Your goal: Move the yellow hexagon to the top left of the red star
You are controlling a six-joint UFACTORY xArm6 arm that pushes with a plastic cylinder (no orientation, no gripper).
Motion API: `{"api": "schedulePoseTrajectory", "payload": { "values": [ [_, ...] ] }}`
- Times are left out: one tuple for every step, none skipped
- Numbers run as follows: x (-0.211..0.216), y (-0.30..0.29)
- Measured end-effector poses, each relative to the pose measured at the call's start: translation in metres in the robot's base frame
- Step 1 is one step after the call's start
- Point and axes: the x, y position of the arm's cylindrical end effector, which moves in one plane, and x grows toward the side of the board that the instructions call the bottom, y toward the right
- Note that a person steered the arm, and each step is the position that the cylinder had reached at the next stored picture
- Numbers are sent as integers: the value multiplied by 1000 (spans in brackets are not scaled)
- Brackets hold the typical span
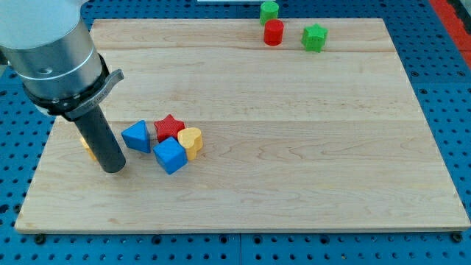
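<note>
The yellow hexagon (87, 150) is mostly hidden behind my rod; only a sliver shows at the rod's left edge, near the board's left side. The red star (169, 126) lies to its right, in a cluster with a blue triangular block (137, 136), a blue cube (170, 154) and a yellow heart (190, 141). My tip (113, 170) rests on the board just right of and below the yellow hexagon, left of the blue triangular block and lower left of the red star.
A red cylinder (274, 32), a green star (314, 37) and another green block (269, 10) sit at the view's top right. The wooden board (309, 162) lies on a blue perforated table (15, 177).
</note>
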Motion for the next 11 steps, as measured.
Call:
{"api": "schedulePoseTrajectory", "payload": {
  "values": [
    [-29,18],
    [-71,18],
    [-86,14],
    [-94,-20],
    [-77,-79],
    [-15,-80],
    [-14,-38],
    [-66,17],
    [-40,-66],
    [-62,-98],
    [-121,-36]
  ]
}}
